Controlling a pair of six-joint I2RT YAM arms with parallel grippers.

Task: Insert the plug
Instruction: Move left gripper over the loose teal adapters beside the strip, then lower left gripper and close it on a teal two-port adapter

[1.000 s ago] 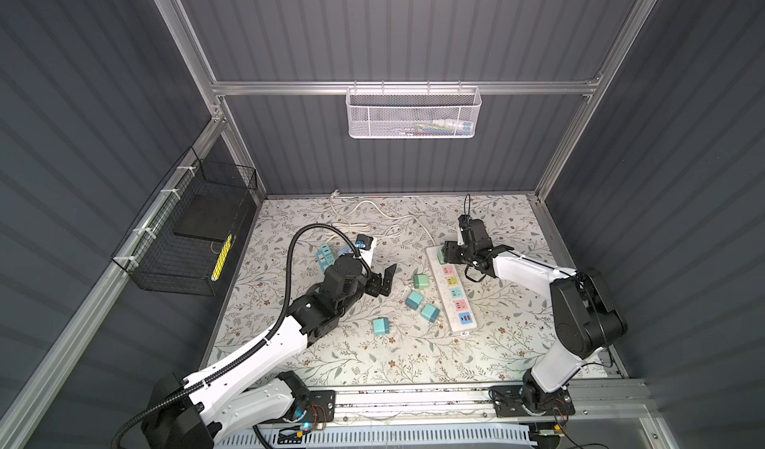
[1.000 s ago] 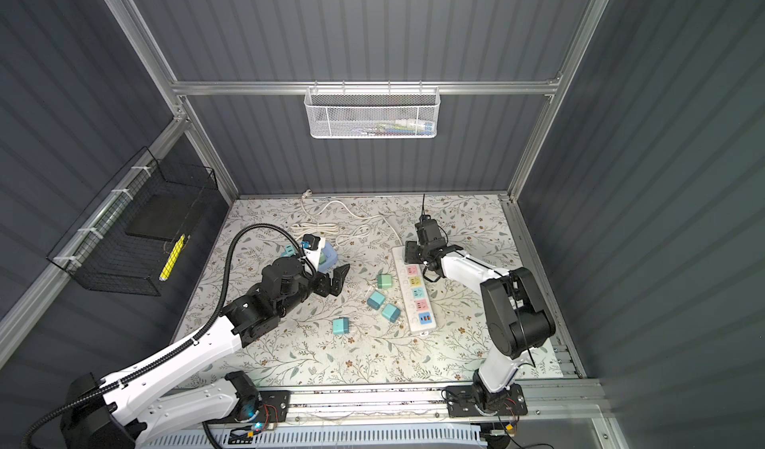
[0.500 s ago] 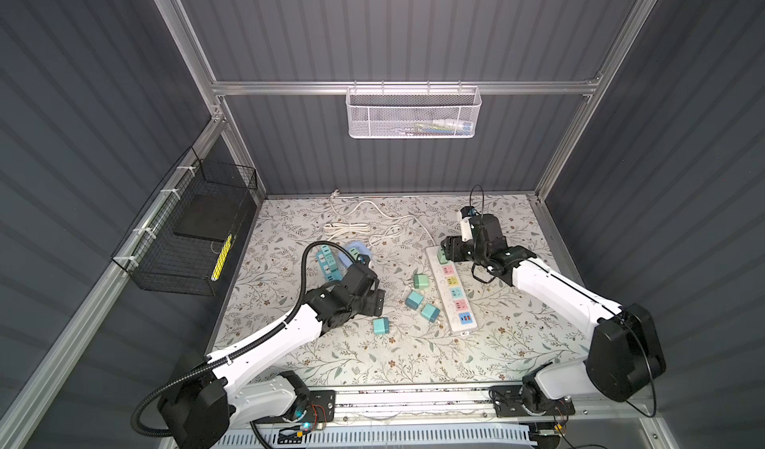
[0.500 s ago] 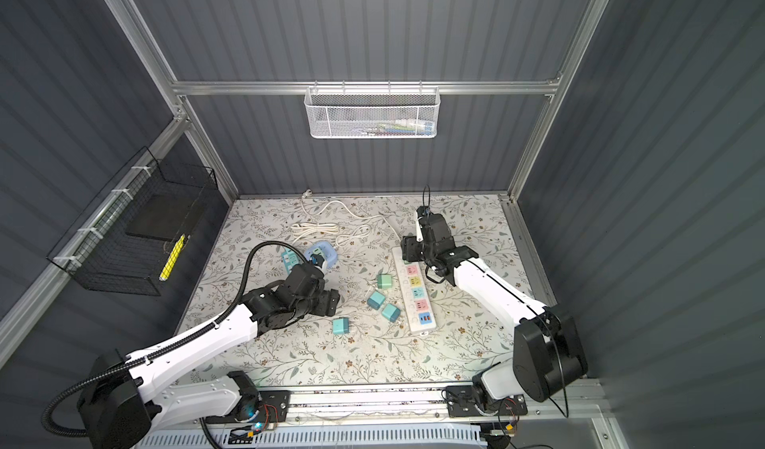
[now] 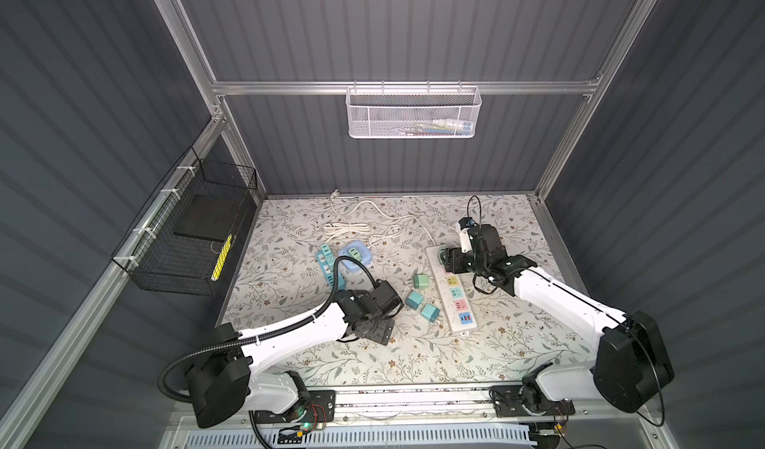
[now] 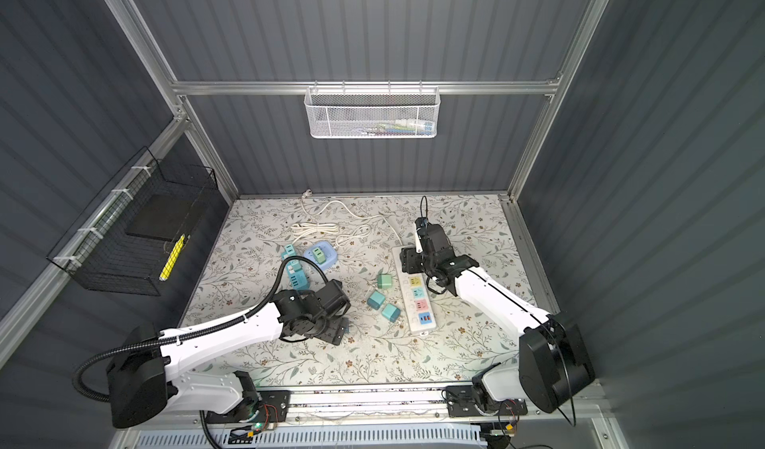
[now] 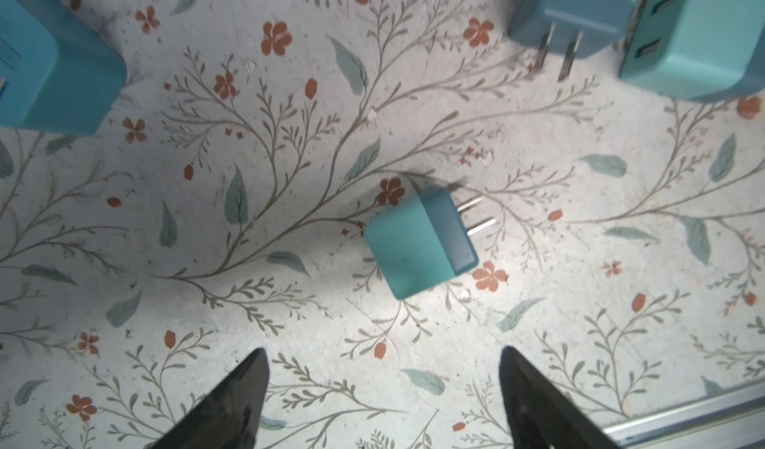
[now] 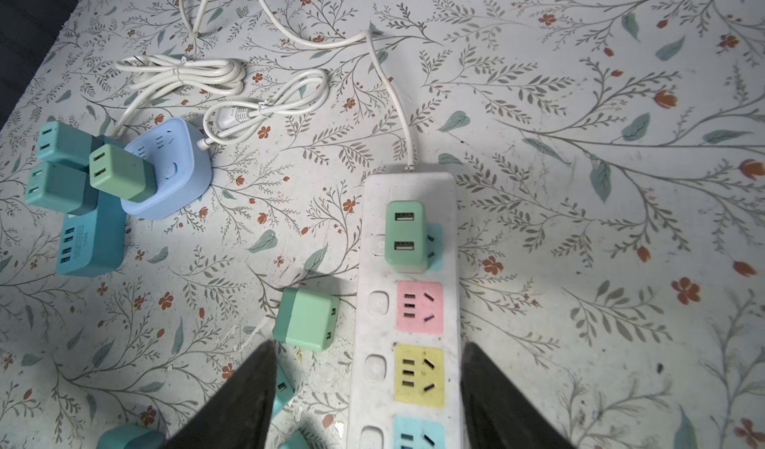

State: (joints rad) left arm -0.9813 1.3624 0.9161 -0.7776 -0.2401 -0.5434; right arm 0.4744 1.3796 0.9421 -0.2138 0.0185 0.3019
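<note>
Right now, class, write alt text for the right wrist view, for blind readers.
A green plug sits in the end socket of the power strip, ahead of the open right pincer; a second green plug lies loose beside it.
</note>
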